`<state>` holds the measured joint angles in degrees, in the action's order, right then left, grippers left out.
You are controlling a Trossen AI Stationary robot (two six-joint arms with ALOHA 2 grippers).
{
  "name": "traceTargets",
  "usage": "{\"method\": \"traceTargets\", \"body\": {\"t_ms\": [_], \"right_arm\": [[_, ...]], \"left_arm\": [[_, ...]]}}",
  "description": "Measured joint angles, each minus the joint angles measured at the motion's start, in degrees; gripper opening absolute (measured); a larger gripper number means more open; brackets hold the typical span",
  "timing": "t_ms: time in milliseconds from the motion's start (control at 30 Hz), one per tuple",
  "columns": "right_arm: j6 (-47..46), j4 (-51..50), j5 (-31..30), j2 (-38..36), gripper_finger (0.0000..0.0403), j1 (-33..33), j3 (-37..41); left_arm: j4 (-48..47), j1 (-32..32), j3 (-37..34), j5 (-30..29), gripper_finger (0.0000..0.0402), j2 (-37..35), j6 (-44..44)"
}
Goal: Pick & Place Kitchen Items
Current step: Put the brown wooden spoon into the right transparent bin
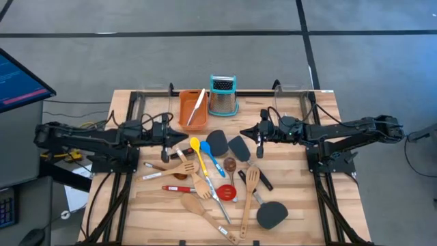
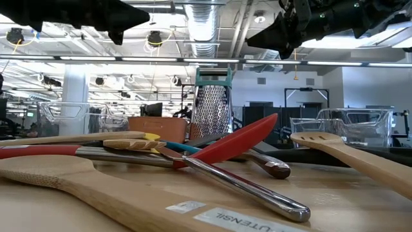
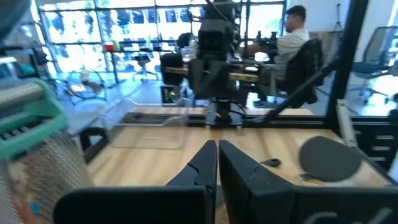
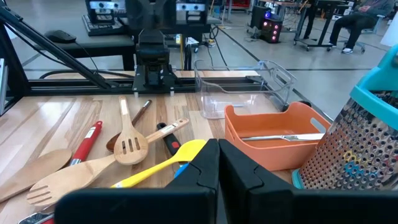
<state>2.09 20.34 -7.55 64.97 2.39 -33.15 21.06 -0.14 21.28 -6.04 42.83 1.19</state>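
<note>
Both arms hover facing each other across the table, left gripper (image 1: 179, 139) at 9 o'clock and right gripper (image 1: 258, 134) at 3 o'clock. Each is clenched on nothing, which I read as parked while I choose a target. The kitchen items (image 1: 217, 183) lie heaped at table centre toward 6 o'clock, most long axes running roughly 12-to-6. One pale utensil (image 1: 196, 106) already lies in the orange tray (image 1: 184, 117) at 12 o'clock, beside the grater (image 1: 223, 96), slanted toward 1 o'clock, so I take that as the drop-off.

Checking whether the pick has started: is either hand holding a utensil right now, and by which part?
Nothing is held. The left hand and right hand are both shut on nothing, above the table on either side of the utensils.
</note>
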Motion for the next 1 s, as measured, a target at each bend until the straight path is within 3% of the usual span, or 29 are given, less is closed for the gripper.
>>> {"method": "traceTargets", "body": {"t_ms": [1000], "right_arm": [[0.0, -0.2, 0.0, 0.0, 0.0, -0.1, 0.0]], "left_arm": [[0.0, -1.5, -1.5, 0.0, 0.0002, 0.1, -0.2]]}}
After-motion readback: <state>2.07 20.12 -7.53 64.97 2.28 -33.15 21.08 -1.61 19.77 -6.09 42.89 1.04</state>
